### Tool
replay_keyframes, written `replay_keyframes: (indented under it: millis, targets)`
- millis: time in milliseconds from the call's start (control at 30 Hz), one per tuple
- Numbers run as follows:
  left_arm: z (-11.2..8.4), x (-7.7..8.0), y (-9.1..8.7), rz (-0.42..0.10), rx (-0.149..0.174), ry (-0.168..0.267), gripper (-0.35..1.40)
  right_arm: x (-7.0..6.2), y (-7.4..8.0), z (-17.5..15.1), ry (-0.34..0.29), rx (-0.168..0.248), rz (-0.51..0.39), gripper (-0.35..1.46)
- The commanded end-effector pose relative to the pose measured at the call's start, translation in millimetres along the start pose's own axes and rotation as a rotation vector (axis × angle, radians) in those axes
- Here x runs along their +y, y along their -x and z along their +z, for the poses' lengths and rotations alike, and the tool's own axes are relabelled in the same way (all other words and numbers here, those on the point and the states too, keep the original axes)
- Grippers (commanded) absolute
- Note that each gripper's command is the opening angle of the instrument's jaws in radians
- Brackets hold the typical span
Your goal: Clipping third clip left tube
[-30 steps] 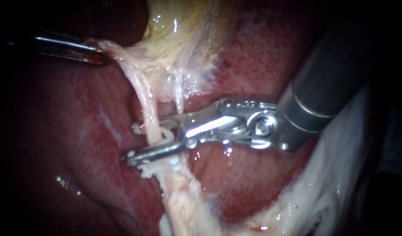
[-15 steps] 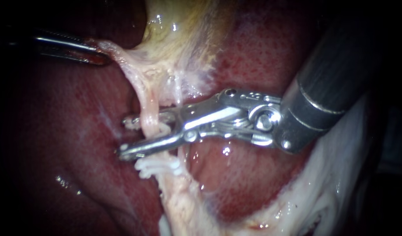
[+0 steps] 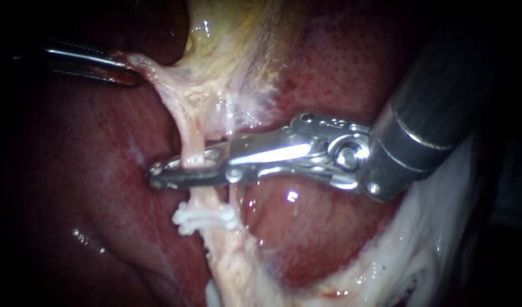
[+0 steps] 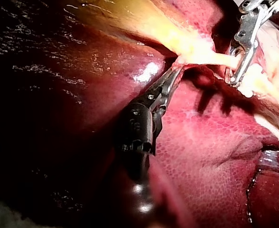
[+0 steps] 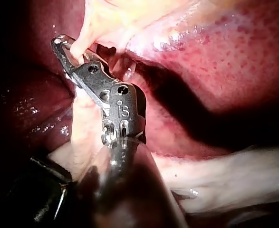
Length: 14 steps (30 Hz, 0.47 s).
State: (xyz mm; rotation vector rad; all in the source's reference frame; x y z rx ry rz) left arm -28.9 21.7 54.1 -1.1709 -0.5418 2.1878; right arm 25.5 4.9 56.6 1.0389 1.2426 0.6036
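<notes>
Since a moment ago your right instrument (image 3: 170,172) is closing, jaws now squeezing the left tube (image 3: 193,136) above white clips (image 3: 204,219); your left instrument (image 3: 123,73) is clamping pale tissue (image 3: 158,77).

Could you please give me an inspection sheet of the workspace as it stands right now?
Surface: liver, red and wet, lies under everything.
Job's things: left tube is taut; white clips sit on it just below the right instrument's jaws.
Clutter: nothing seen.
Jaws: right instrument is shut on the left tube; left instrument is shut on pale tissue.
Cables: nothing seen.
Surroundings: yellowish gallbladder lies above the tube.
</notes>
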Motion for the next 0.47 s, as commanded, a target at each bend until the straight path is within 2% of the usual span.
replay_keyframes:
  millis: [33,267,433,467]
  targets:
    - [0.0,0.0,0.0,0.0,0.0,0.0,-0.35,-0.2,0.0,0.0,-0.002,0.001,0.017,-0.35]
    - [0.0,0.0,0.0,0.0,0.0,0.0,-0.35,-0.5,0.1,0.3,-0.001,-0.006,0.017,-0.35]
    - [0.1,-0.1,0.0,0.0,0.0,0.0,-0.35,0.0,0.2,0.1,-0.002,-0.007,0.016,-0.35]
    - [0.1,-0.1,0.0,0.0,0.0,0.0,-0.35,0.2,0.2,0.2,-0.006,-0.009,0.016,-0.27]
